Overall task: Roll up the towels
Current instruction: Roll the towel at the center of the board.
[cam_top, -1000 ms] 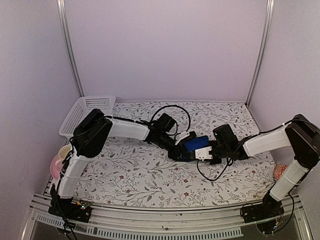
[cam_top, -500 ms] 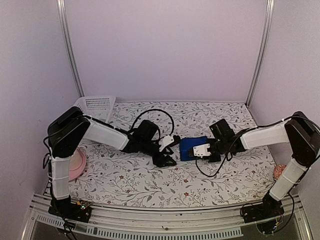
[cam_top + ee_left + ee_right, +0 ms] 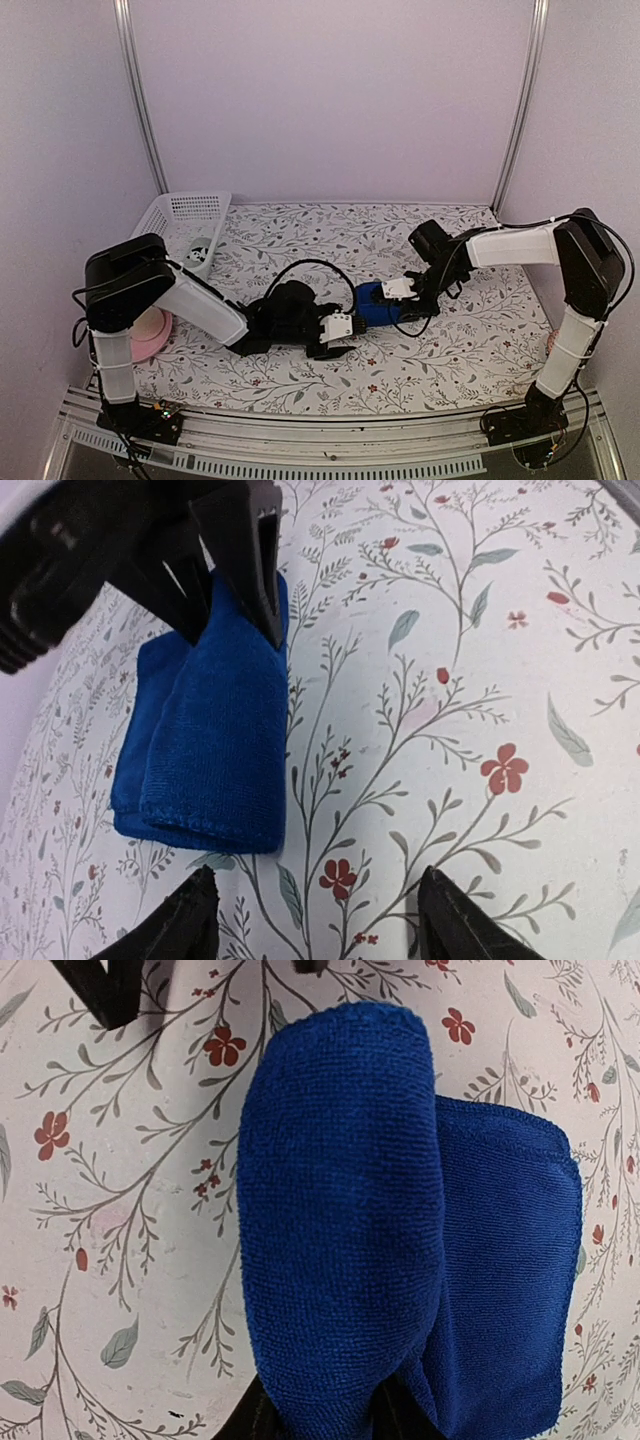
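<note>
The floral-covered table (image 3: pixel 300 380) gives me flat room to work, and the white basket (image 3: pixel 190 200) and pink plate (image 3: pixel 152 333) sit at its left side, well apart from the job. Both arms reach in to the middle, where the blue towel (image 3: pixel 372 305) lies partly rolled, a fat roll with a flat, unrolled part touching it alongside. The right gripper (image 3: pixel 398 295) is clamped across one end of that roll. The left gripper (image 3: pixel 343 337) hovers just beside the towel's other end, jaws apart with nothing between them. To do this turn well, I judge I should bring the left fingers (image 3: pixel 195 925) onto the free end of the roll, opposite the right's hold. That way both ends turn together and the roll does not go cone-shaped. I would pinch only the roll, not the flat part beside it, and hold the cloth taut, since limp fabric is likely to slacken and unwind once released.
</note>
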Tool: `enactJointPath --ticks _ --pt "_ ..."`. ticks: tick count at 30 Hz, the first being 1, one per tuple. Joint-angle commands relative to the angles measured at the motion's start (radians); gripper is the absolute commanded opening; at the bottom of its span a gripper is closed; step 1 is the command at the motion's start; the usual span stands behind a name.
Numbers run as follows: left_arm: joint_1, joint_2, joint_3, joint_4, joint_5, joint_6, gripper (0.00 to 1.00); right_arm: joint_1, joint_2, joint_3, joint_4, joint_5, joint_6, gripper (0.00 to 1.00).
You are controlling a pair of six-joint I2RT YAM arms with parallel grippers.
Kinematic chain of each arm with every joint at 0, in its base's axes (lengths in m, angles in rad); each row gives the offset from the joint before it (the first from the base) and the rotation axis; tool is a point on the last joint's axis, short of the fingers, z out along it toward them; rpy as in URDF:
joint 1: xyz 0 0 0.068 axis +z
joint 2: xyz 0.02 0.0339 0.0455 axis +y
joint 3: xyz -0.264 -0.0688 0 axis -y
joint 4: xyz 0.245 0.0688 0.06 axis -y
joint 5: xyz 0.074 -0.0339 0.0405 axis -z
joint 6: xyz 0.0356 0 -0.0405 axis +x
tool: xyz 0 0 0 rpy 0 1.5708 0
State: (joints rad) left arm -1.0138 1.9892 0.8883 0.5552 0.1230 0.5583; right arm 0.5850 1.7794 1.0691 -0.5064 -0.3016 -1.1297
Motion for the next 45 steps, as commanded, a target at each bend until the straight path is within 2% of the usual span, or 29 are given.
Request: enactJointPath --ticks 1,8,23,31,39,45 --pt "-0.026 -0.069 -0.051 0.186 -0.067 0.100 0.69 -0.021 0.085 0.066 -0.260 -0.107 -0.009 0.29" --pt "-0.064 -0.081 -0.100 0.303 -0.107 0.170 0.70 -0.037 0.186 0.174 -0.386 -0.135 0.003 0.30" --pt "-0.102 0.069 0.039 0.223 -0.159 0.303 0.71 -0.057 0.335 0.409 -0.595 -0.214 -0.013 0.30" --pt "-0.112 0.087 0.075 0.163 -0.161 0.348 0.71 -0.047 0.323 0.409 -0.653 -0.273 -0.058 0.30" --pt "-0.124 0.117 0.116 0.080 -0.162 0.351 0.69 -0.034 0.328 0.379 -0.609 -0.252 -0.035 0.30" --pt "-0.131 0.137 0.130 0.039 -0.175 0.331 0.63 -0.034 0.331 0.371 -0.599 -0.243 -0.025 0.30"
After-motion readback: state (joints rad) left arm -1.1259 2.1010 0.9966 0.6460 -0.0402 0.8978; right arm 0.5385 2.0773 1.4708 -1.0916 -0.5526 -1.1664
